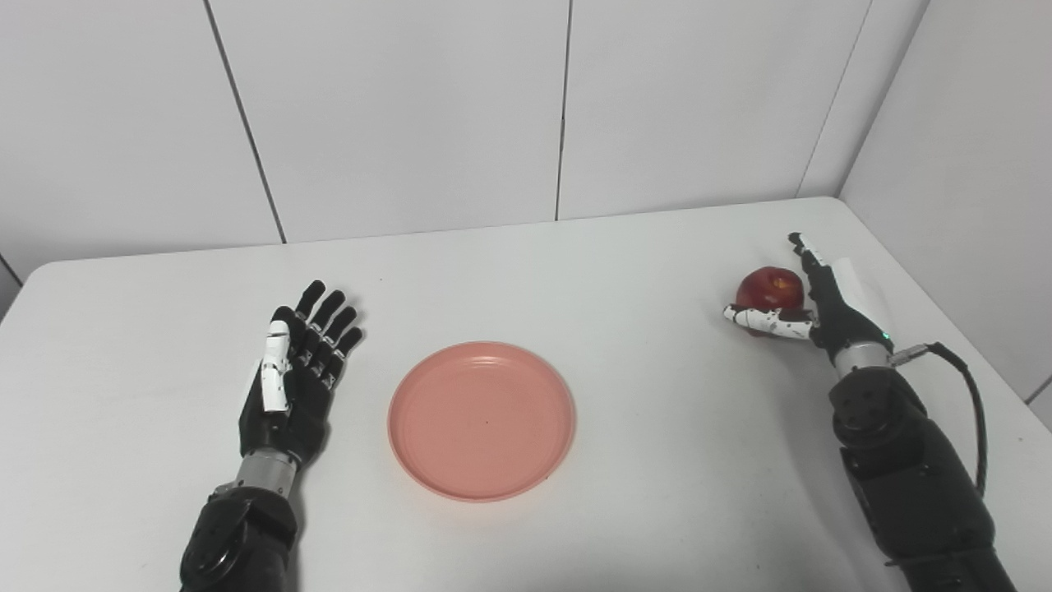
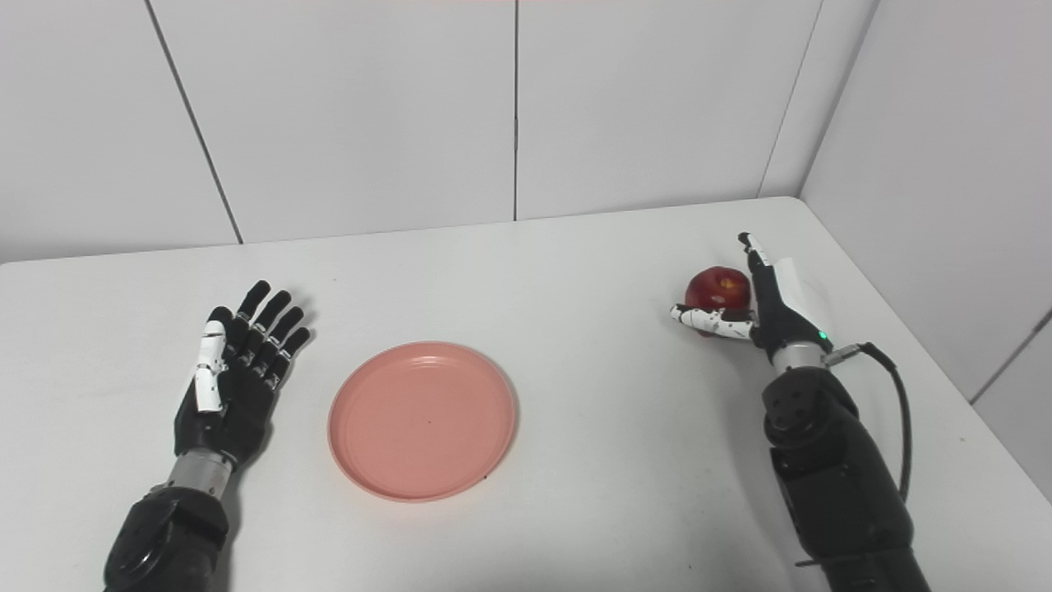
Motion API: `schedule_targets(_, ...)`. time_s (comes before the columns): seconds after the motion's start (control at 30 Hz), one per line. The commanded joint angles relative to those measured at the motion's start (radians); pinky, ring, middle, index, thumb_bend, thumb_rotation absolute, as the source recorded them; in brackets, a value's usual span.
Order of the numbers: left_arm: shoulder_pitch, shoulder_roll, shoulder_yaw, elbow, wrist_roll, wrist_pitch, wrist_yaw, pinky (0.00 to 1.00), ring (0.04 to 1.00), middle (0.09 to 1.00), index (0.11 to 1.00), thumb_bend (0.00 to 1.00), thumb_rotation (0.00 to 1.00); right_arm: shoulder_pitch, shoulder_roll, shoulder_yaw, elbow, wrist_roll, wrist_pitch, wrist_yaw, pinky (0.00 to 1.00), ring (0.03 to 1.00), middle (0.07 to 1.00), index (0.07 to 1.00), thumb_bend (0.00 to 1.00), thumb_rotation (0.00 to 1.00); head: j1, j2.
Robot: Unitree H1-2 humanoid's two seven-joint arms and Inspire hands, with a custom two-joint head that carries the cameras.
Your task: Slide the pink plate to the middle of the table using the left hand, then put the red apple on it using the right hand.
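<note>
Right hand (image 1: 809,308) against red apple (image 1: 768,289)

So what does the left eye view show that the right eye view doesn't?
Only the left eye view: the white table's rounded far-left corner. Only the right eye view: more of the side wall on the right, with a panel seam. Both: the round pink plastic plate mid-table, the open left hand beside it, and the right hand around the red apple.
</note>
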Motion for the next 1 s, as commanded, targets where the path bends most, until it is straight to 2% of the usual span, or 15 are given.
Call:
schedule_targets(0.0, 0.023, 0.004, -0.002, 0.012, 0.007, 0.014, 0.006, 0.93, 0.929, 0.933, 0.918, 0.39, 1.0, -0.043, -0.026, -0.013, -0.003, -0.003, -0.029, -0.038, 0.78, 0.886, 0.913, 0.92, 1.0, 0.41, 0.002, -0.001)
schedule_targets(0.13, 0.023, 0.003, -0.003, 0.013, 0.006, 0.011, 0.004, 0.93, 0.928, 0.931, 0.917, 0.39, 1.0, -0.045, -0.027, -0.01, 0.01, -0.007, -0.049, -0.062, 0.75, 0.852, 0.887, 0.886, 1.0, 0.41, 0.006, -0.003)
schedule_targets(0.23, 0.025, 0.002, -0.004, 0.009, 0.008, 0.012, 0.006, 0.93, 0.928, 0.93, 0.917, 0.39, 1.0, -0.048, -0.027, -0.013, 0.021, 0.004, -0.063, -0.075, 0.63, 0.749, 0.822, 0.868, 0.99, 0.41, 0.006, -0.003)
schedule_targets(0.3, 0.025, 0.001, -0.003, 0.009, 0.008, 0.014, 0.009, 0.93, 0.926, 0.929, 0.916, 0.39, 1.0, -0.05, -0.024, -0.017, 0.029, 0.013, -0.073, -0.082, 0.6, 0.721, 0.801, 0.864, 0.98, 0.4, 0.01, -0.003)
schedule_targets(0.63, 0.029, -0.002, -0.003, 0.006, 0.002, 0.017, 0.01, 0.93, 0.925, 0.929, 0.915, 0.38, 1.0, -0.05, -0.026, -0.014, 0.05, 0.029, -0.107, -0.102, 0.62, 0.722, 0.76, 0.785, 0.92, 0.37, 0.013, -0.016)
schedule_targets(0.97, 0.034, 0.002, -0.008, -0.002, 0.004, 0.015, 0.004, 0.93, 0.929, 0.934, 0.921, 0.39, 1.0, -0.06, -0.024, -0.016, 0.071, 0.056, -0.112, -0.099, 0.56, 0.639, 0.68, 0.702, 0.87, 0.29, 0.024, -0.012)
